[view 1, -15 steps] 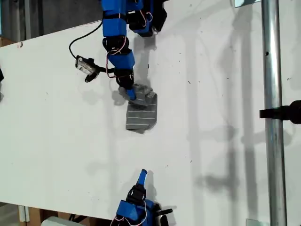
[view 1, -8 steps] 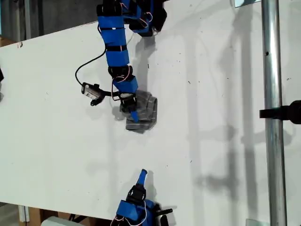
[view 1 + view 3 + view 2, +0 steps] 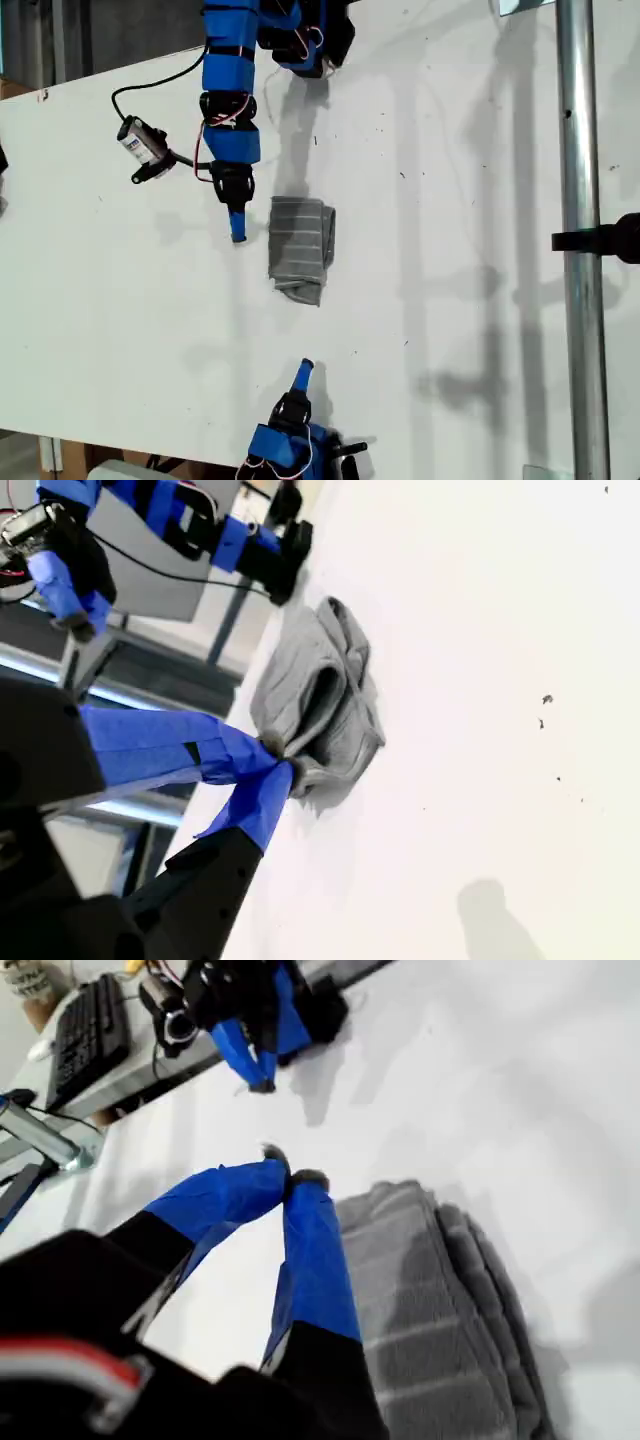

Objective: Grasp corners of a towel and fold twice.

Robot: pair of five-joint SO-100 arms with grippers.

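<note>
Though both clenched on nothing, towel [image 3: 300, 245] just beside my first gripper [image 3: 238, 236], well apart from my second gripper [image 3: 304, 368].

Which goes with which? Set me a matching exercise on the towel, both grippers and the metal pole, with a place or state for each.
Things:
1. towel
2. my first gripper
3. my second gripper
4. metal pole

Place or state:
A. shut, near the exterior view's bottom edge, well apart from the towel
B. folded, lying on the white table
C. runs from top to bottom at the exterior view's right
D. shut, just beside the towel on the exterior view's left, holding nothing

Pairs: 1-B, 2-D, 3-A, 4-C
</note>
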